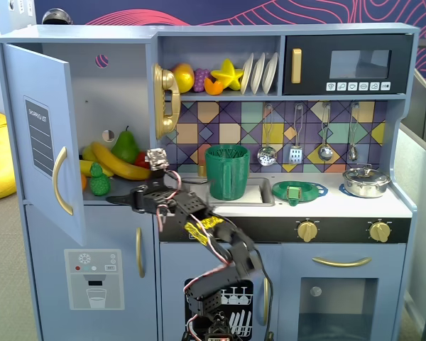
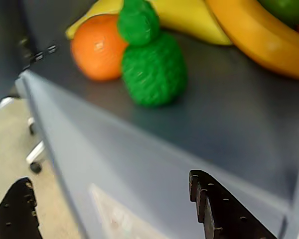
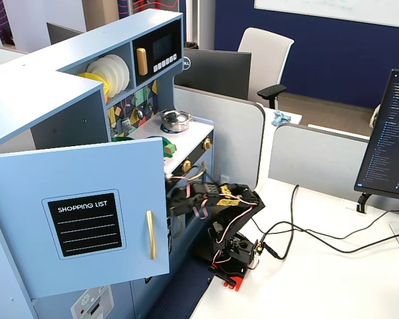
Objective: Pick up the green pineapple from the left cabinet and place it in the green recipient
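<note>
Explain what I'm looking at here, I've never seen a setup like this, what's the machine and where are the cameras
It's a small robot arm standing before a toy kitchen. One fixed camera faces the kitchen; another looks from the side, past the open cabinet door. The third rides on the wrist, so the gripper shows at the bottom, jaws open and holding nothing. It is aimed at the cabinet shelf, where a green pineapple sits by an orange and bananas. The green jug stands on the counter.

I can't see the green pineapple (image 2: 152,67) sharply in the wrist view; banana (image 2: 259,37) cut off at right edge.
</note>
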You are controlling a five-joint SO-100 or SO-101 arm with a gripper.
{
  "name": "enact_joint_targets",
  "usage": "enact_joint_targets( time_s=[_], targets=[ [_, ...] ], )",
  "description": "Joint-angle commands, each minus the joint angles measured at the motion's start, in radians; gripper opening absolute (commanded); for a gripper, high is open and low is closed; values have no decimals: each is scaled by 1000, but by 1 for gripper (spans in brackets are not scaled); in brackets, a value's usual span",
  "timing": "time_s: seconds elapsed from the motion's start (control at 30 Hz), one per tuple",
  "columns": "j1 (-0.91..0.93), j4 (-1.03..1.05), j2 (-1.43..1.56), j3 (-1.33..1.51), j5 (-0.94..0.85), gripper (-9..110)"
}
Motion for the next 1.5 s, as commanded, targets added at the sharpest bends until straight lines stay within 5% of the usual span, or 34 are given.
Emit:
enact_joint_targets(
  time_s=[0.0,0.63,1.47],
  targets=[
    [-12,-210,-117,-71,-41,35],
    [48,-589,-523,-258,-46,36],
    [2,-624,-816,-525,-49,38]
  ],
)
